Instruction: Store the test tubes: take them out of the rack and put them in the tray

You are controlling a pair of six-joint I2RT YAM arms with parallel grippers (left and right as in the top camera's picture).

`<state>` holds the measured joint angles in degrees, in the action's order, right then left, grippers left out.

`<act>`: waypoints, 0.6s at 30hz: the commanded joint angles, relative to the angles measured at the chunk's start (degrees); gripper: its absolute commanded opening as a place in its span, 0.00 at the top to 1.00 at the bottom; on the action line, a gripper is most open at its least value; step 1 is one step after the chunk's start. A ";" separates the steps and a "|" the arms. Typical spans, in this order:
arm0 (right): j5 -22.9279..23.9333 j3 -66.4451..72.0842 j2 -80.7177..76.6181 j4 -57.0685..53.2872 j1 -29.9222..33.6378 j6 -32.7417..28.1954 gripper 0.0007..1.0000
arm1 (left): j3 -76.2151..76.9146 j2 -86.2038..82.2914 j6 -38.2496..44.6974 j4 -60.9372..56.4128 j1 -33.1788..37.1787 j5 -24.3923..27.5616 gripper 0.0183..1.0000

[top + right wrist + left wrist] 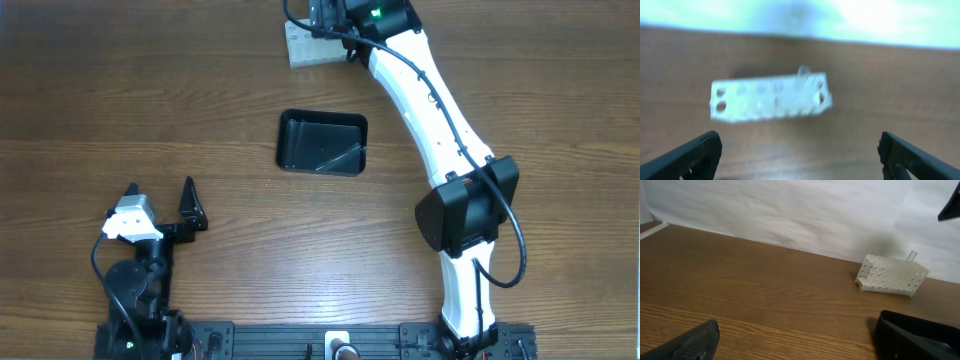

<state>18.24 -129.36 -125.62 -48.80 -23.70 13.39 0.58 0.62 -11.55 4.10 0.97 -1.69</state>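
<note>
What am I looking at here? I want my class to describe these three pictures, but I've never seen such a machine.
The machine is a left robot arm and a right robot arm, each ending in a two-finger gripper, at a brown wooden table. One picture looks down from above. The other two come from cameras on the wrists, so the dark shapes at their bottom edges are that arm's own fingers. On the table stand a white perforated rack with one clear test tube sticking up, and a black rectangular tray, where what looks like another clear tube lies. The left gripper sits open near its base. The right gripper hovers open, facing the rack. Neither holds anything.
</note>
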 commanded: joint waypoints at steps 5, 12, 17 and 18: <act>2.84 -1.07 -2.14 7.50 2.32 -2.01 0.02 | -0.24 -0.39 0.68 0.07 -0.28 0.61 0.00; 2.54 -1.07 -7.61 13.60 2.45 -3.41 0.03 | -0.24 -0.39 0.68 0.07 -0.28 0.61 0.00; 2.40 -1.07 -11.04 17.35 1.86 -3.43 0.03 | -0.24 -0.39 0.68 0.07 -0.28 0.61 0.00; 2.38 -1.07 -11.43 17.81 1.77 -3.43 0.03 | -0.24 -0.39 0.68 0.07 -0.28 0.61 0.00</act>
<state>20.14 -129.54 -135.92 -31.99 -21.37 10.31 0.58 0.62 -11.55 4.12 0.97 -1.67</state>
